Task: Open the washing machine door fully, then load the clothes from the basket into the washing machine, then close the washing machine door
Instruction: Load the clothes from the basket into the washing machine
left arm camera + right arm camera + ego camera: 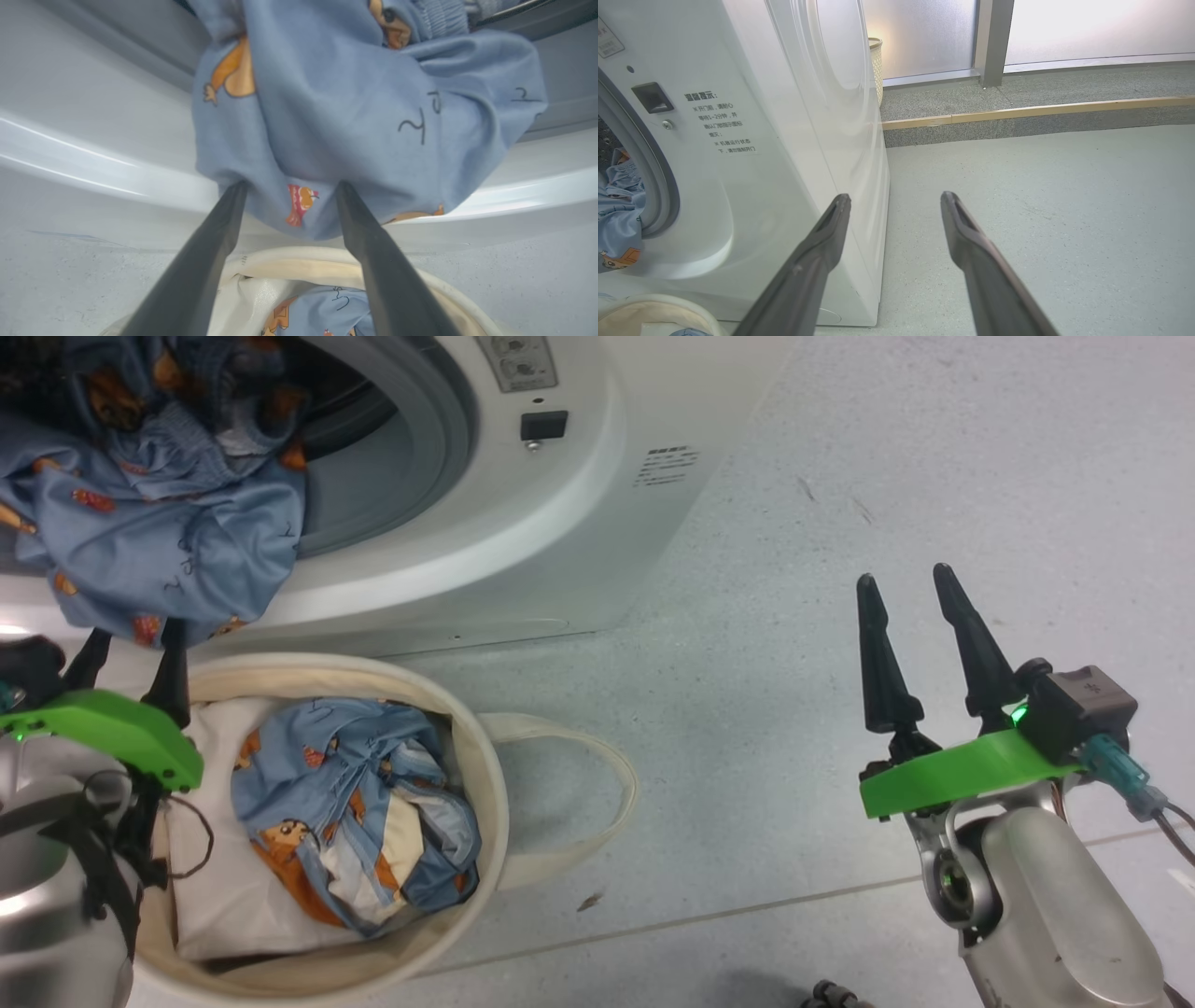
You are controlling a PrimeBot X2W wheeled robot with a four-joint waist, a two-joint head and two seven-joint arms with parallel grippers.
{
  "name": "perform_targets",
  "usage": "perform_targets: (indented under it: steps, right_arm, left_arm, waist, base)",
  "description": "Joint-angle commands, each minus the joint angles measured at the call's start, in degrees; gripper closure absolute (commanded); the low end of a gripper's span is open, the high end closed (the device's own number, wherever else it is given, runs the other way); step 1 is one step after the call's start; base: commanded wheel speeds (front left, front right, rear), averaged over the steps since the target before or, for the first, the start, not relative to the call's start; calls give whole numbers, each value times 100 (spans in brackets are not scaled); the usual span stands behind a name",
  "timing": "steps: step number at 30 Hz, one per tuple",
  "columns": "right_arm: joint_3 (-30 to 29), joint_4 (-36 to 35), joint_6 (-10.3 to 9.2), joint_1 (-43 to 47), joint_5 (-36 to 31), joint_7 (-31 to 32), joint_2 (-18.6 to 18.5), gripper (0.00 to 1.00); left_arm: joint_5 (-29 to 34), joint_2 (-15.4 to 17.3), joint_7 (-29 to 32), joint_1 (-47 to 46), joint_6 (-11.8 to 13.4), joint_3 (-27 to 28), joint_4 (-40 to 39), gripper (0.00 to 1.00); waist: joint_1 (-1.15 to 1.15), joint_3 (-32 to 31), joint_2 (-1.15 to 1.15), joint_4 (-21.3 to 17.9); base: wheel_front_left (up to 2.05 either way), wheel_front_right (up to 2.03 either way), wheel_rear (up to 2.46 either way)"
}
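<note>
Our left fingers (217, 233) stand spread and released, tips at the hem of a bear-print garment (177, 551) draped over the lip of the washing machine (579, 504) at 10 o'clock. So much of it hangs outside that it could slip into the basket (490, 775) at 7 o'clock, where more clothes (355, 803) lie, or jam the door. Our right fingers (882, 653), spread and empty, hover at 3 o'clock. A label (721, 123) is headed "温馨提示"; we read no brand.
</note>
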Motion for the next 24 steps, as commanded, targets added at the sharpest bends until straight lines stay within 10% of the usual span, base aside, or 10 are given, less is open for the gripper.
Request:
perform_targets:
  steps: [1,2,24]
  right_arm:
    - [67,-188,2,-13,-38,-71,28,0]
    - [67,-188,2,-17,-39,-71,34,0]
    - [217,-31,2,-16,83,-71,142,0]
  left_arm:
    - [78,286,-69,-110,-33,54,-183,0]
    - [94,264,-69,-115,-33,15,-223,97]
    - [-55,10,-69,-289,-33,-755,-1058,100]
  waist:
    - [0,13,0,28]
    - [0,11,0,42]
    - [0,-304,0,242]
  base:
    - [0,0,0]
    - [0,0,0]
    - [0,0,0]
